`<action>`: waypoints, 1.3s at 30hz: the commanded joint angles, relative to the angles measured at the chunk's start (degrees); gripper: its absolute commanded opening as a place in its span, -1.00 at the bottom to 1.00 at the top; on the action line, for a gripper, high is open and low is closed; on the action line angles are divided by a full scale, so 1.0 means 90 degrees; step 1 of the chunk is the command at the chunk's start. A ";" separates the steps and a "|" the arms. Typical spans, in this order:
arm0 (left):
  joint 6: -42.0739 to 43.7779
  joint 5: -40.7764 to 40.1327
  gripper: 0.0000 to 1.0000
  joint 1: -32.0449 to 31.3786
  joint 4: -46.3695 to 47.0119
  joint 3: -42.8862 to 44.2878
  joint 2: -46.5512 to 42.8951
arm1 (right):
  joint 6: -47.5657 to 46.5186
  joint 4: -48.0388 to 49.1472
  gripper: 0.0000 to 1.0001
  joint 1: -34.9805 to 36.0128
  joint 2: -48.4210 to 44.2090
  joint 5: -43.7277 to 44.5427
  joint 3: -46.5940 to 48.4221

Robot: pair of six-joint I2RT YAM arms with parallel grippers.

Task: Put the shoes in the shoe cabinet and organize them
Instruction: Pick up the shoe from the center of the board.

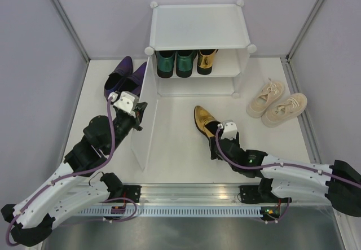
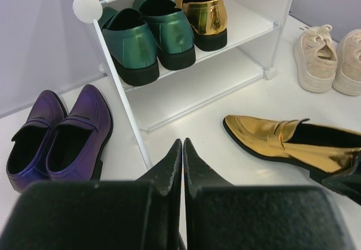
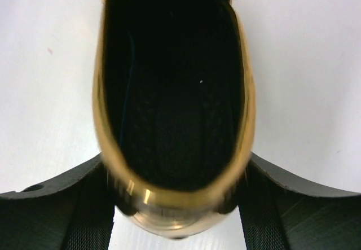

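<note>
Shoe cabinet (image 1: 197, 27): stands at the far side of the table (image 1: 180, 148), its door panel (image 1: 144, 109) swung open toward the arms.
Upper tier: both green loafers (image 1: 165, 64) side by side, heels out, with the shelved gold loafer (image 1: 206, 61) just beside them on the right.
Lower tier: no shoe visible on it.
Loose gold loafer (image 1: 203, 120): on the table in front of the cabinet, toe pointing away from the arms, well apart from its mate.
Right gripper (image 1: 216, 141): at that loafer's heel. The wrist view shows a finger pressed on each side of the heel cup, so it looks clamped on the shoe.
Left gripper (image 2: 182, 148): fingers together with nothing between them, just beside the door's near edge.
Purple shoes (image 1: 121, 75): a pair on the table left of the door, outside the cabinet.
Sneakers (image 1: 285, 109): a pair on the table right of the cabinet.
Progress, as judged: three of eight shoes shelved. The fourth is in hand, and two pairs are untouched.
</note>
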 commanded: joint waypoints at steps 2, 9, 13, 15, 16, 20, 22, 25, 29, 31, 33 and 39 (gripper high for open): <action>0.0186 -0.0076 -0.95 -0.0055 -0.0891 -0.0287 0.0162 | 0.0697 0.0811 -0.36 -0.0004 0.0504 -0.0424 -0.0427; 0.0196 -0.0076 -0.95 -0.0046 -0.0901 -0.0287 0.0163 | 0.0766 0.0802 0.48 -0.0004 0.0807 -0.0366 -0.0341; 0.0186 -0.0076 -0.95 -0.0065 -0.0901 -0.0297 0.0153 | 0.0737 0.0461 0.89 -0.0004 0.0710 -0.0249 -0.0048; 0.0196 -0.0066 -0.95 -0.0065 -0.0901 -0.0297 0.0153 | 0.0756 0.0149 0.96 -0.0004 0.0681 -0.0161 0.0186; 0.0196 -0.0076 -0.95 -0.0065 -0.0891 -0.0287 0.0143 | 0.0757 0.0051 0.96 -0.0004 0.0642 -0.0151 0.0274; 0.0206 -0.0066 -0.95 -0.0075 -0.0891 -0.0287 0.0123 | 0.0805 -0.0301 0.96 -0.0004 0.0660 -0.0102 0.0597; 0.0206 -0.0066 -0.95 -0.0075 -0.0901 -0.0297 0.0123 | 0.0835 -0.0360 0.96 -0.0004 0.0816 -0.0102 0.0694; 0.0206 -0.0066 -0.95 -0.0085 -0.0891 -0.0297 0.0123 | 0.0970 -0.0545 0.96 -0.0033 0.1283 0.0102 0.0889; 0.0216 -0.0085 -0.95 -0.0104 -0.0901 -0.0297 0.0104 | 0.1010 -0.0333 0.96 -0.0180 0.1997 0.0006 0.0871; 0.0216 -0.0105 -0.95 -0.0104 -0.0901 -0.0306 0.0094 | 0.0981 -0.0088 0.96 -0.0219 0.2271 -0.0111 0.0832; 0.0216 -0.0105 -0.95 -0.0114 -0.0891 -0.0306 0.0084 | 0.0942 0.0156 0.92 -0.0316 0.2399 -0.0151 0.0802; 0.0225 -0.0153 -0.95 -0.0143 -0.0901 -0.0306 0.0075 | 0.0757 0.0256 0.26 -0.0521 0.2487 -0.0209 0.0880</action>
